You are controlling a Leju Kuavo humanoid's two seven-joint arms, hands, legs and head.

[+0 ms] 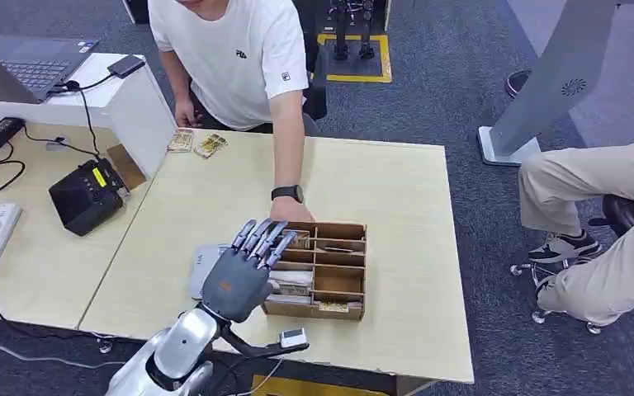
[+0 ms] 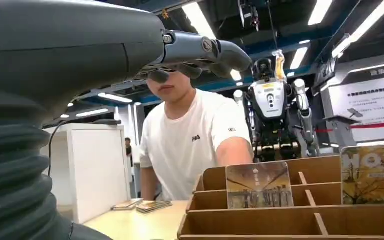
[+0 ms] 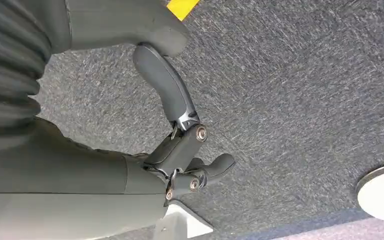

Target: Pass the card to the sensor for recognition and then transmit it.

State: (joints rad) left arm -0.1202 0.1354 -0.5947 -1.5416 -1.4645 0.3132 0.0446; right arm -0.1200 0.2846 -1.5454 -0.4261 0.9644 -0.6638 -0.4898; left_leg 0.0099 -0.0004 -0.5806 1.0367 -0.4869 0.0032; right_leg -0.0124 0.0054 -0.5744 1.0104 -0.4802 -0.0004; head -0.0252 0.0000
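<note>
A wooden compartment box [image 1: 361, 272] stands near the table's front edge with cards [image 1: 290, 285] in its slots. My left hand [image 1: 243, 268] hovers at the box's left side, its fingers stretched out over the nearest compartments and holding nothing. In the left wrist view two picture cards [image 2: 259, 185] [image 2: 372, 172] stand upright in the box [image 2: 280, 220], below my fingers [image 2: 200, 50]. A person's hand [image 1: 287, 210] rests at the box's far left corner. My right hand [image 3: 180, 160] hangs over the carpet, fingers loosely bent, thumb close to a fingertip, with nothing in it.
A grey flat device [image 1: 201, 266] lies on the table under my left hand. A black device [image 1: 87, 196] sits at the left. Loose cards [image 1: 198, 143] lie at the table's far edge. A laptop [image 1: 37, 66] is far left. Another person [image 1: 611, 214] sits at the right.
</note>
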